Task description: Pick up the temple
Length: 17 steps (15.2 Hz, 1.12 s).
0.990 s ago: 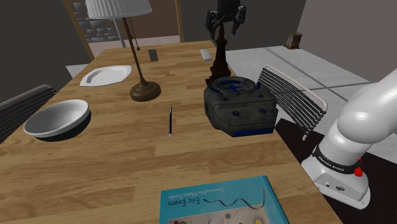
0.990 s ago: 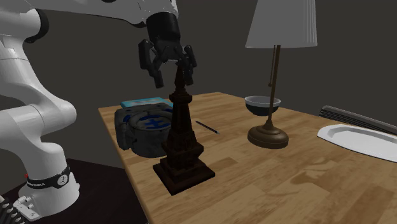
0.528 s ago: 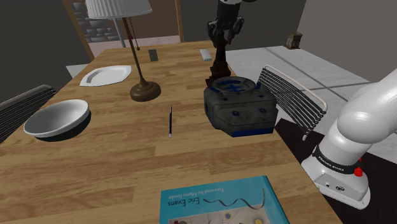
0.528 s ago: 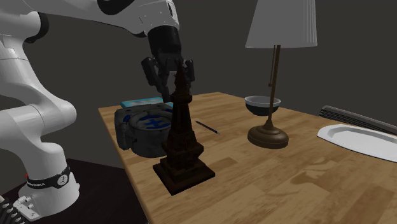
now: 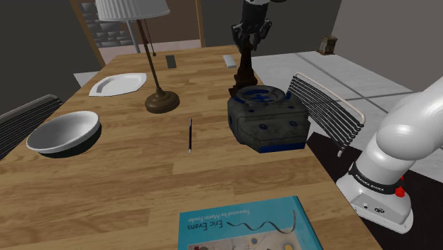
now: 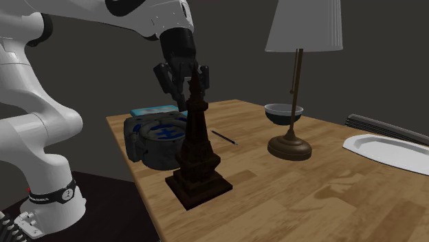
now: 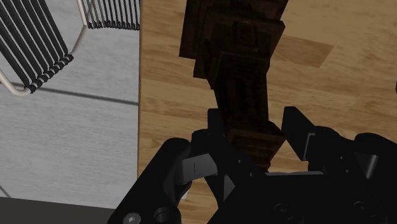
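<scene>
**Student:** Where did the temple [image 5: 245, 69] stand?

**Instructor:** It stood upright near the far right edge of the wooden table [image 5: 128, 185] in the shoulder view. It was a dark brown tower with a stepped base and a slender spire. Just on its near side sat a blocky dark grey-and-blue object [image 5: 268, 118].

**Student:** And the gripper [image 5: 248, 41]?

**Instructor:** It hung point-down over the temple, set about the spire's top. In the wrist view the gripper [image 7: 254, 124] had the spire [image 7: 245, 57] running up between its two sides. Whether the jaws were clenched on the spire or released around it could not be told. In the second exterior view the gripper [image 6: 191, 93] sat at the peak of the temple [image 6: 197, 151], whose base rested flat on the table [image 6: 309, 199].

**Student:** What else lay on the table?

**Instructor:** To the shoulder view's left of the temple stood a lamp [image 5: 160, 99] with a white shade. A white plate [image 5: 117, 84] lay farther left, and a grey bowl [image 5: 64, 133] nearer. A thin pen [image 5: 189, 136] lay between the lamp and the blocky object. A blue book [image 5: 248, 224] lay at the near edge. Off the table's right edge stood a slatted chair back [image 5: 326, 106].
</scene>
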Motion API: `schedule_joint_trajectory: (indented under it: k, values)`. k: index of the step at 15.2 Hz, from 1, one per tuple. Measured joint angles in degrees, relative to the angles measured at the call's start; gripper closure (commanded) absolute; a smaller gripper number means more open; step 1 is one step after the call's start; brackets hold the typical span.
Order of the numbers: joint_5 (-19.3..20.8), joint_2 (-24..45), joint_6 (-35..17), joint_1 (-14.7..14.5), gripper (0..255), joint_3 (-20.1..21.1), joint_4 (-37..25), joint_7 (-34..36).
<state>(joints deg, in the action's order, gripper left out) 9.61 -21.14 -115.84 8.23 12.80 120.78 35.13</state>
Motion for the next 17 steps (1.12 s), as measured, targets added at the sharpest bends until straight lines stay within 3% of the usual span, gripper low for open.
schedule_joint_trajectory:
  k: [17]
  values:
    - [-0.4, 1.8, 10.9, 0.2, 255, 0.0, -12.6, -2.0]
